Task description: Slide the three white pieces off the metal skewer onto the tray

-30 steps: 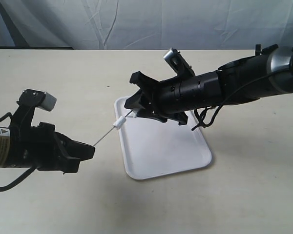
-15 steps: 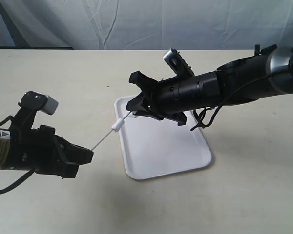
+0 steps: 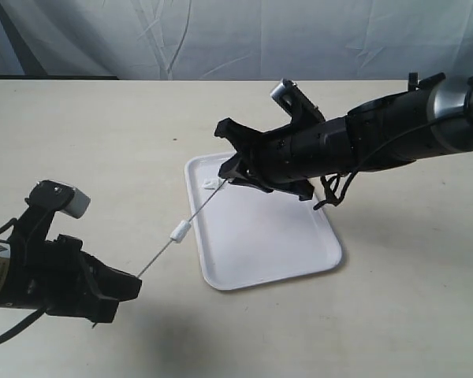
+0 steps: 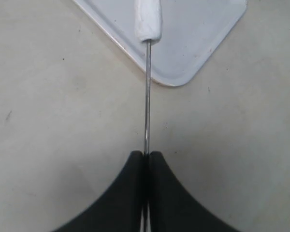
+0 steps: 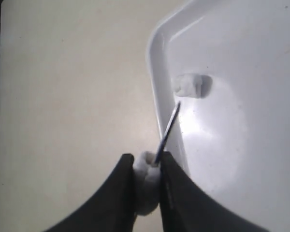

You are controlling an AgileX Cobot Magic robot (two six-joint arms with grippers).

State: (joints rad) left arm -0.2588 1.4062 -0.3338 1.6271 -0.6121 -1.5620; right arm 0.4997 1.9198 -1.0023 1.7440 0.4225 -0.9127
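Observation:
The metal skewer [image 3: 185, 223] slants from my left gripper [image 3: 134, 285] up toward the tray [image 3: 292, 244]. In the left wrist view the left gripper [image 4: 146, 155] is shut on the skewer [image 4: 147, 96], with one white piece [image 4: 148, 21] threaded farther along it; the same white piece [image 3: 180, 231] hangs just off the tray's near-left edge. My right gripper [image 3: 235, 169] hovers over the tray's far-left corner. In the right wrist view the right gripper [image 5: 146, 159] is shut on a second white piece [image 5: 146, 186], from which the skewer tip [image 5: 168, 130] pokes out. A third white piece [image 5: 189, 85] lies loose on the tray [image 5: 251, 159].
The tray sits on a pale tabletop [image 3: 102, 134] with a grey cloth backdrop [image 3: 221, 39] behind. The right arm [image 3: 378, 138] reaches across above the tray's far side, with a cable loop [image 3: 331, 193] hanging beside it.
My left gripper has pulled down and left with the skewer, carrying one threaded piece away from the tray corner. One white piece now lies on the tray. The right gripper moved a little to the right and closed.

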